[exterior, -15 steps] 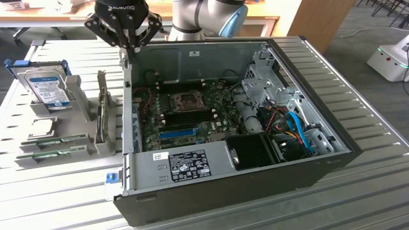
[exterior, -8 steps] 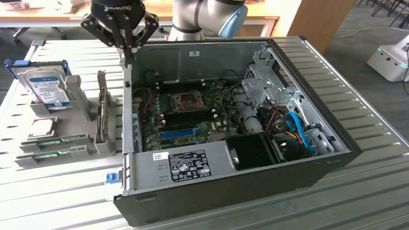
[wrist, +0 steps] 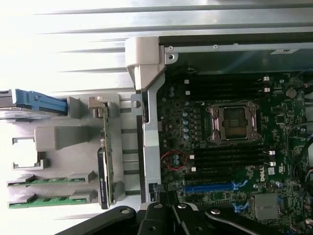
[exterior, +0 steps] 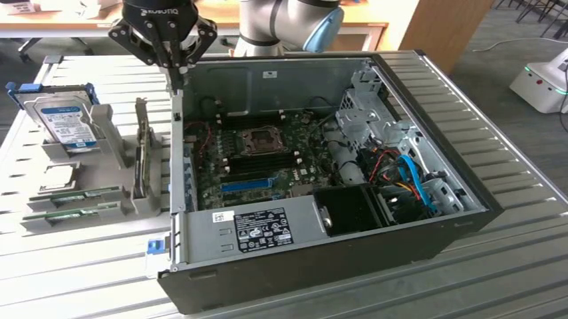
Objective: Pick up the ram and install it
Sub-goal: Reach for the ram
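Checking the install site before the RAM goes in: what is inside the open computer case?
A green motherboard with a CPU socket, black memory slots, a blue slot, coloured cables and a metal drive cage. A black shroud covers whatever lies beneath it.

Clear from above, crowded sideways
The ram (exterior: 78, 196) lay uncovered near the table (exterior: 497, 133) edge; an upright card (exterior: 140, 143) and the case wall (exterior: 178, 159) stood inward.
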Robot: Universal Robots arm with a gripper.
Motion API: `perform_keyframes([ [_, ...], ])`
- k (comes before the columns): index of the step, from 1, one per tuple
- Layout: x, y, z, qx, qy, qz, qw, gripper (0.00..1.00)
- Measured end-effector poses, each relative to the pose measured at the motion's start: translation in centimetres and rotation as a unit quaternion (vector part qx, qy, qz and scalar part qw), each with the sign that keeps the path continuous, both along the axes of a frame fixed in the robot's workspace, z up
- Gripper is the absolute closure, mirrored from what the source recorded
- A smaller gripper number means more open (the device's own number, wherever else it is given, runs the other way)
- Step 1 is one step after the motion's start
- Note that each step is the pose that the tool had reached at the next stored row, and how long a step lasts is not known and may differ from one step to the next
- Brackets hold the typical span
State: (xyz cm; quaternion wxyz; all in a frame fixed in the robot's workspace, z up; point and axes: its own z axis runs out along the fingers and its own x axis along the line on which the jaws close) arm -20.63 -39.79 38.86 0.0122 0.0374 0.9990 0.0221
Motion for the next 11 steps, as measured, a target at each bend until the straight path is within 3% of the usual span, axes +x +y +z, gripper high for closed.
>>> perform_keyframes([
  [11,-0.65,0.13,-0.07,-0.0001,0.0,0.0,1.0,0.9],
])
